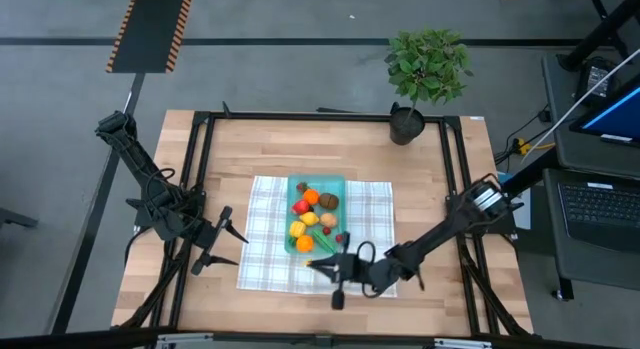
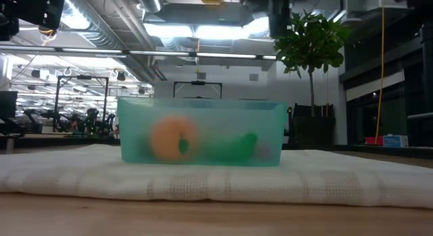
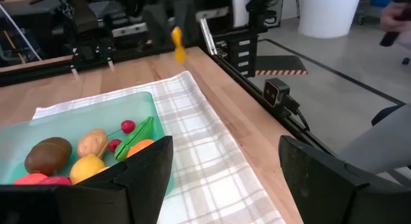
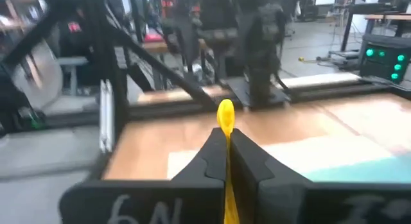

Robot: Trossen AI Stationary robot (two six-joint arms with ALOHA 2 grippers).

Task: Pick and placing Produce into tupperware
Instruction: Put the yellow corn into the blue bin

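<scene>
From above, the shallow translucent teal plastic tupperware (image 1: 316, 215) on the white-and-grey checked cloth (image 1: 268, 251) already holds most of the tiny toy produce (image 1: 311, 217), just ahead of the right gripper (image 1: 322, 264).

In the right wrist view, the clamped fingers pinch a slim yellow piece (image 4: 225, 150), apparently the last, its long axis running along them.

The left gripper (image 1: 232, 234) waits open beside the cloth.

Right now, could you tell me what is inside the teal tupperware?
The tupperware holds a pile of produce: orange, yellow, red, brown and green pieces show from above. Anything beneath that top layer is covered. One yellow piece is outside, pinched in the right gripper.
</scene>
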